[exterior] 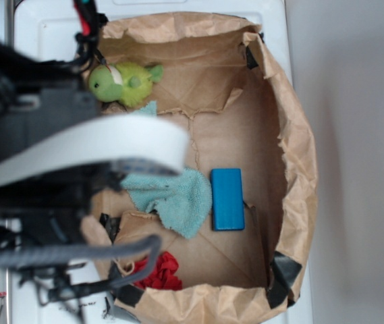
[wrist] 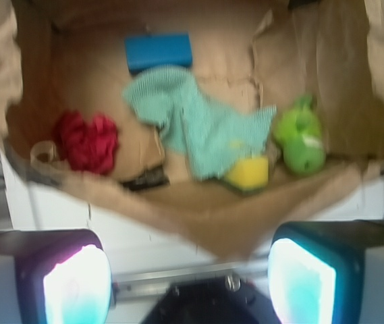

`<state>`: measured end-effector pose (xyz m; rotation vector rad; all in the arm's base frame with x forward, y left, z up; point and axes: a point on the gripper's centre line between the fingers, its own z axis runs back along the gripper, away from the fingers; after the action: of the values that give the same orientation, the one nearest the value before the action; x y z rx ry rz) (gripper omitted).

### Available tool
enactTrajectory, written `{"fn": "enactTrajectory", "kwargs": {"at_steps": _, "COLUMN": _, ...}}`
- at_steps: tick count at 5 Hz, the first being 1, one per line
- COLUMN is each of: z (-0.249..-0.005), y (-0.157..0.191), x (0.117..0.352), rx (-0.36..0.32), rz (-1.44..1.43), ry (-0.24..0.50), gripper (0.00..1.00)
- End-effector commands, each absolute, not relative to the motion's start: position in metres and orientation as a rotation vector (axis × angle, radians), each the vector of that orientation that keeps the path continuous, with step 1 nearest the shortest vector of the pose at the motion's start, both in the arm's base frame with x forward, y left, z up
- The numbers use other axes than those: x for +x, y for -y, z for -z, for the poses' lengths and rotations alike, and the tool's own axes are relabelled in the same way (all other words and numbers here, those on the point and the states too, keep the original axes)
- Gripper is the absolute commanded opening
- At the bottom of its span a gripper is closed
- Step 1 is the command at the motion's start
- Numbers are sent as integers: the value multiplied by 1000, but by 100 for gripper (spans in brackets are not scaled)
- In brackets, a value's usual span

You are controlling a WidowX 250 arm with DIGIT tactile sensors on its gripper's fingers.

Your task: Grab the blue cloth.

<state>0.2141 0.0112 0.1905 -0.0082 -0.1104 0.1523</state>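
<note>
Overhead, exterior view: the blue cloth (exterior: 175, 198) lies crumpled on the floor of a brown paper bag tray (exterior: 299, 169), its right edge just beside a bright blue block (exterior: 227, 199); a green plush (exterior: 125, 82) sits toward the top left, a red cloth (exterior: 161, 271) at the bottom edge. Robot arm (exterior: 50, 148) blurs over the left side and covers part of the cloth. Wrist view: claw (wrist: 190, 280) open, both pads wide apart, outside the bag's near wall, touching nothing. Blue cloth is mid-bag, blue block just behind it, red cloth to its left, green plush to its right, a yellow object (wrist: 248, 172) touching its near corner.
</note>
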Motion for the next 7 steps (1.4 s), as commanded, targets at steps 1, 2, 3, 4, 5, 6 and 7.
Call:
{"fn": "enactTrajectory", "kwargs": {"at_steps": 1, "z": -182, "y": -23, "x": 248, "rx": -70, "rz": -151, "ry": 112, "gripper": 100}}
{"fn": "enactTrajectory", "kwargs": {"at_steps": 2, "z": -167, "y": -28, "x": 257, "rx": -65, "rz": -148, "ry": 73, "gripper": 100}}
{"fn": "enactTrajectory", "kwargs": {"at_steps": 3, "z": -158, "y": -27, "x": 259, "rx": -64, "rz": -109, "ry": 106, "gripper": 100}}
{"fn": "enactTrajectory", "kwargs": {"at_steps": 4, "z": -151, "y": -20, "x": 263, "rx": -63, "rz": -30, "ry": 138, "gripper": 100}}
{"fn": "enactTrajectory", "kwargs": {"at_steps": 5, "z": -151, "y": -20, "x": 263, "rx": -63, "rz": -30, "ry": 138, "gripper": 100}}
{"fn": "enactTrajectory", "kwargs": {"at_steps": 6, "z": -151, "y": -20, "x": 263, "rx": -63, "rz": -30, "ry": 138, "gripper": 100}}
{"fn": "enactTrajectory", "kwargs": {"at_steps": 7, "z": -151, "y": -20, "x": 263, "rx": -63, "rz": -30, "ry": 138, "gripper": 100}}
